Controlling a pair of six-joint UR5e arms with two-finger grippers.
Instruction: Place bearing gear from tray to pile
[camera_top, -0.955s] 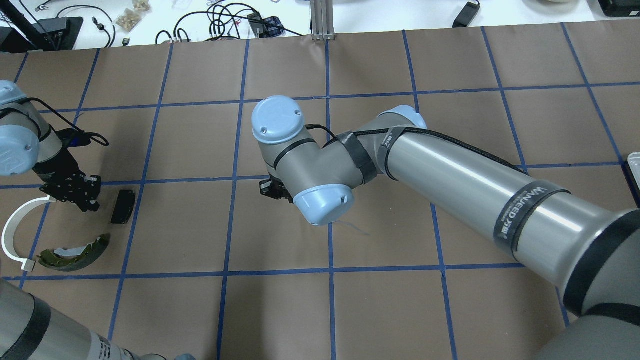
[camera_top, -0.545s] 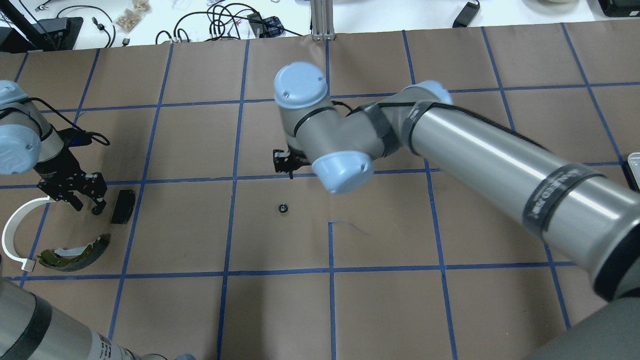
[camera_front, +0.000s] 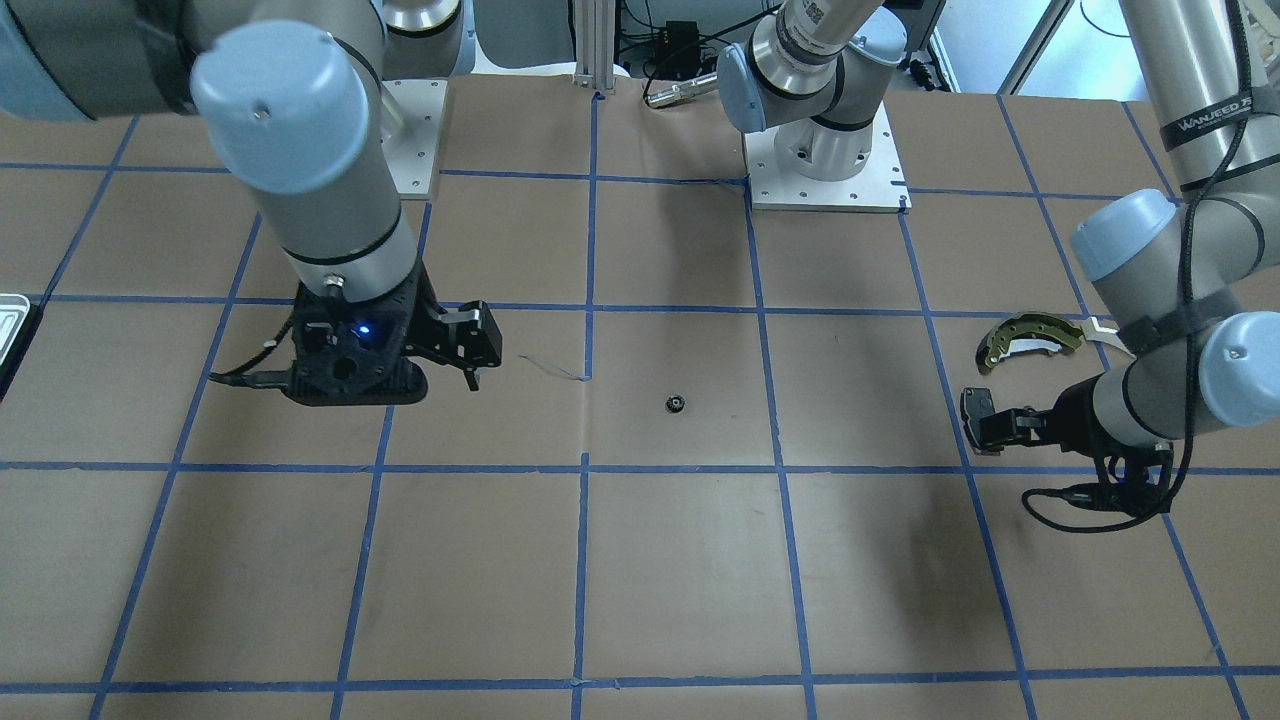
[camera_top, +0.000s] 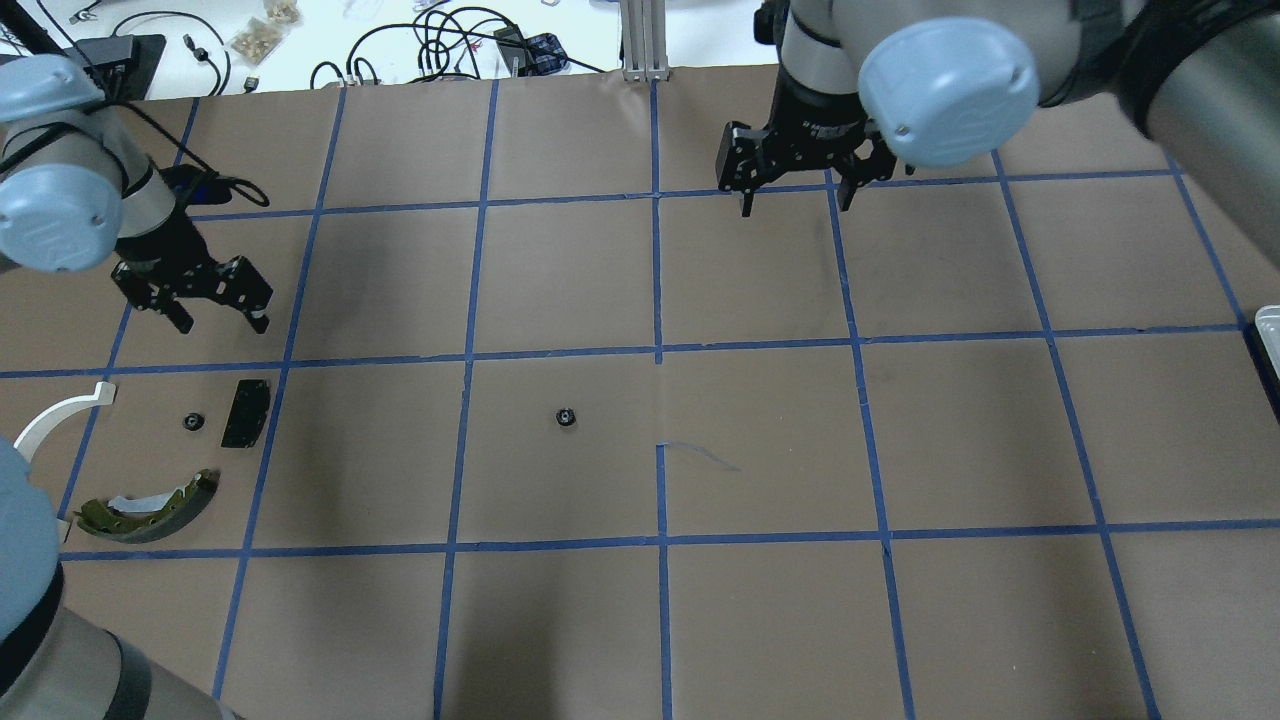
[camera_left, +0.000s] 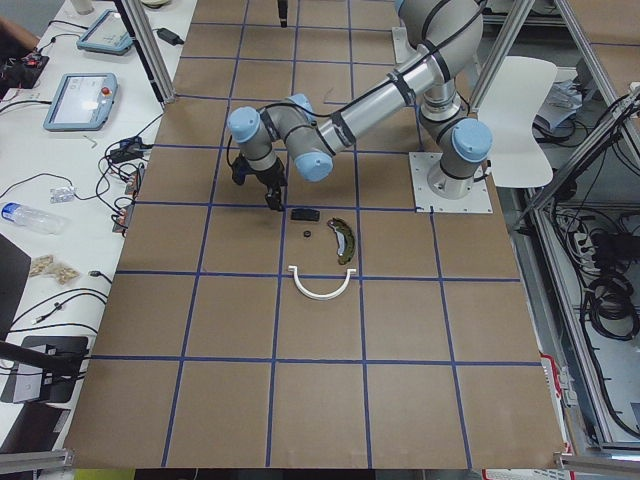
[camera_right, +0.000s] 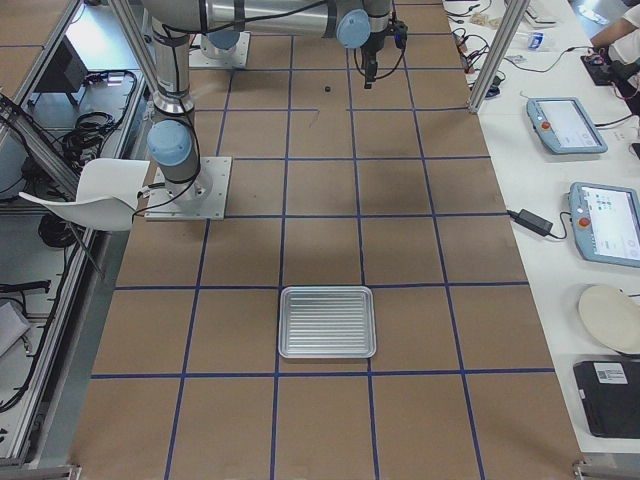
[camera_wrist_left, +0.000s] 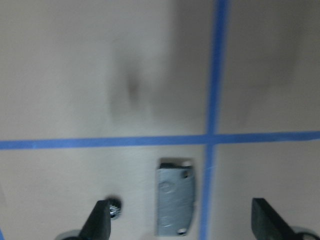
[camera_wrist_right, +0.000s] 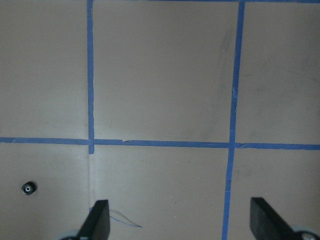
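Observation:
One small black bearing gear (camera_top: 566, 416) lies alone on the paper at mid table; it also shows in the front view (camera_front: 676, 404) and the right wrist view (camera_wrist_right: 28, 188). A second gear (camera_top: 192, 421) lies in the pile beside the black pad (camera_top: 245, 412), near the olive-gold brake shoe (camera_top: 150, 508) and the white arc strip (camera_top: 55, 420). My left gripper (camera_top: 222, 322) is open and empty, just beyond the pile. My right gripper (camera_top: 797, 205) is open and empty, far beyond the lone gear. The left wrist view shows the pad (camera_wrist_left: 175, 202) and gear (camera_wrist_left: 114, 208).
The silver tray (camera_right: 328, 321) sits far out on my right, its rim just visible at the overhead view's right edge (camera_top: 1268, 325). Cables and small items lie on the white bench beyond the table (camera_top: 450, 40). Blue tape lines grid the brown paper.
My right arm swung away to the far side, leaving a gear on the paper at mid table. My left gripper drew back from the pile, uncovering a gear beside the black pad.

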